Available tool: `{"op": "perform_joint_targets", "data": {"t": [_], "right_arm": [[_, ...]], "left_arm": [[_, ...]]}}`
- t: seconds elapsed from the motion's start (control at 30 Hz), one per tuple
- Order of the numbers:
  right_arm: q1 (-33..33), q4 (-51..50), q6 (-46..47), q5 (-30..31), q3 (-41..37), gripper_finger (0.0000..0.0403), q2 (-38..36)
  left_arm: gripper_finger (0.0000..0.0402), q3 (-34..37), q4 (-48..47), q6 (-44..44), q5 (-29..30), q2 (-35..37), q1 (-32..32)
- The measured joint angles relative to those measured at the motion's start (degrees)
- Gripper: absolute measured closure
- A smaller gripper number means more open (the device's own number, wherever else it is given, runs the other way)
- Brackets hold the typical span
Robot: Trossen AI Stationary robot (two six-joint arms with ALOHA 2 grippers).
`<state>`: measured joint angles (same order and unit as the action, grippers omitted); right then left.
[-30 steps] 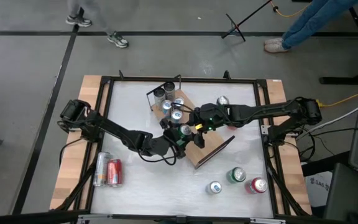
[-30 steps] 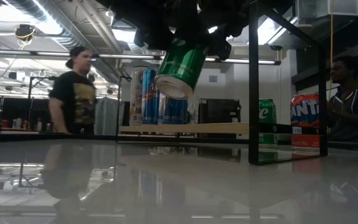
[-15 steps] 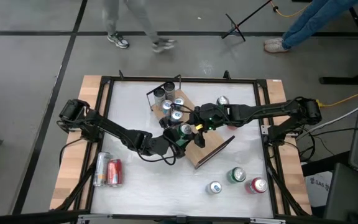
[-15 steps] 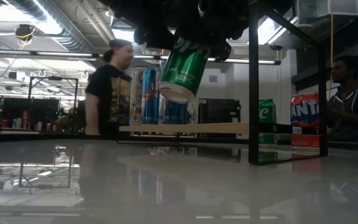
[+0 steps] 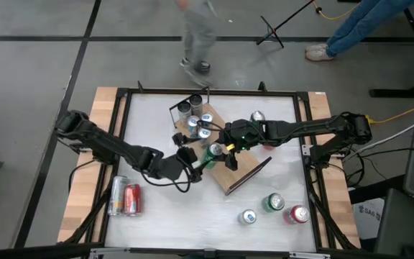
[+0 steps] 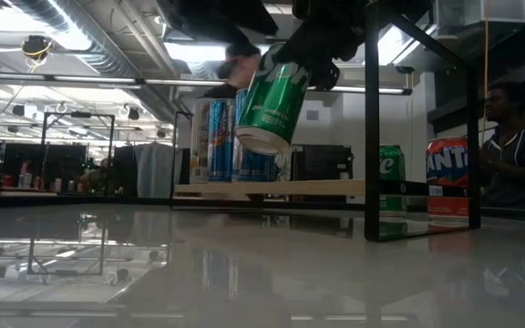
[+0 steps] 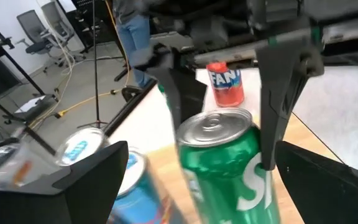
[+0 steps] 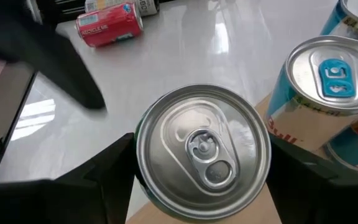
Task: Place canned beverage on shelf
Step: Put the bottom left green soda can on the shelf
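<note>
Green can: a green aluminium beverage can (image 6: pixel 270 102) with a silver lid hangs tilted in the air over the shelf, its base clear of the board in the low view; seen from above it sits at (image 5: pixel 215 150).
Shelf: the long light-brown wooden board with thin black metal rails (image 5: pixel 230 177) lies slantwise mid-counter; a cluster of blue-and-silver tall cans (image 5: pixel 198 124) stands at its far end.
Right end effector: the right end effector (image 5: pixel 225 147) is closed part-way on the green can, one dark finger on each side of the body just under the lid, as the right wrist view shows (image 8: pixel 202 145).
Left end effector: the left end effector (image 5: pixel 191 160) stands wide, jaws clear of the can on both sides in its own wrist view, holding nothing, just beside the shelf's near edge.
Handling: an unopened can like this is likely fairly heavy for its size, stiff while sealed, with a smooth painted wall that can slip; the thin wall dents under a hard squeeze.
Where to hold: across the mid-body, fingers on opposite sides, is the steadiest place in my judgement; the present grip sits high, which probably lets the can swing.
Risk: setting it down tilted may tip it, or knock the neighbouring cans.
Spare stock: a red can (image 5: pixel 131 199) lies beside a silver one near the counter's left edge.
</note>
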<state>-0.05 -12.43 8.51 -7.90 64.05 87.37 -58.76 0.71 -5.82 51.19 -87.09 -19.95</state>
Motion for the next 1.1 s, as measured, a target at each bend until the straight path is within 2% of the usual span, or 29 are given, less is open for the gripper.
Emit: {"op": "perform_joint_targets", "data": {"t": [0.27,0.47,0.6,0.8,1.1], "right_arm": [[0.00,-0.25,-0.56,1.99,0.01,0.0126,0.00],[0.02,-8.60,-1.65,4.56,4.29,0.0126,0.00],[0.02,-11.75,-2.08,5.15,6.55,0.0123,0.00],[0.03,-11.73,-2.84,5.70,6.69,0.0124,1.56],[0.00,-11.28,-2.88,6.84,6.67,0.0119,3.98]], "left_arm": [[0.0007,0.02,-13.67,-6.09,0.51,8.88,-1.07],[0.0007,0.02,-20.62,-11.59,0.22,12.58,-1.14],[0.0007,0.04,-21.44,-12.06,-0.07,12.53,-1.14],[0.0007,0.05,-21.31,-12.07,-2.38,12.22,-1.07],[0.0007,0.07,-21.32,-12.24,-2.68,12.20,-1.07]]}}
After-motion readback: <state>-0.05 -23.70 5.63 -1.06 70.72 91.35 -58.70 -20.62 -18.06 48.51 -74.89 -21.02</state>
